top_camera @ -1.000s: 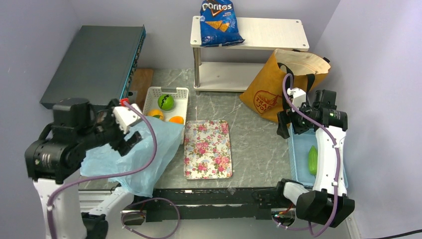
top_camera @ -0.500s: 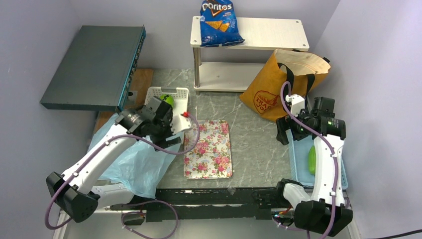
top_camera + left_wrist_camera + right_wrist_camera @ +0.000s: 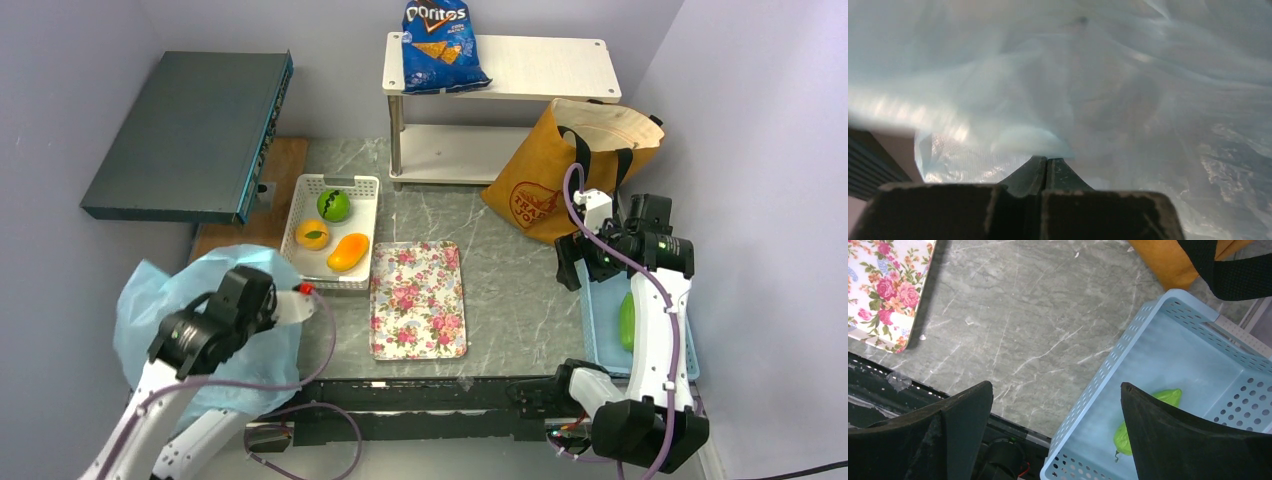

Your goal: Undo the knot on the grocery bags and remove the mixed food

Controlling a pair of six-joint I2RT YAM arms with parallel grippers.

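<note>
**Hidden or unclear**
- Light-blue plastic bag (image 3: pixel 150 300): lies left of the floral tray (image 3: pixel 418 300), beyond the table edge. It is thin, translucent, crumpled film spread beneath the left arm, and it fills the left wrist view. Its handles and contents cannot be made out.
- Left gripper (image 3: pixel 1046 167): the black fingers are pressed together, with a fold of the bag's film bunched at their tips, apparently pinched.
- Long green vegetable (image 3: pixel 628 322): smooth and glossy, partly behind the right arm. It lies in the perforated pale-blue basket (image 3: pixel 1108 375) right of the tray.
- Tote (image 3: pixel 535 170): orange-tan fabric with a round dark-red logo, standing behind and right of the tray. The mouth gapes but the interior is out of sight. The black webbing straps (image 3: pixel 585 150) hang loose.

**Plainly seen**
- Right gripper (image 3: pixel 1055 387): jaws spread wide and empty, above the grey marble-look tabletop (image 3: pixel 1038 330) between the tray and the pale-blue basket.
- White basket (image 3: pixel 300 190): slotted plastic, just beside the tray's back-left corner. It holds a green round fruit (image 3: pixel 333 205), an orange round fruit (image 3: pixel 312 234) and an elongated mango (image 3: pixel 347 252).
- Doritos bag (image 3: pixel 437 45): blue and glossy, on the white shelf (image 3: pixel 540 65) behind the tray.
</note>
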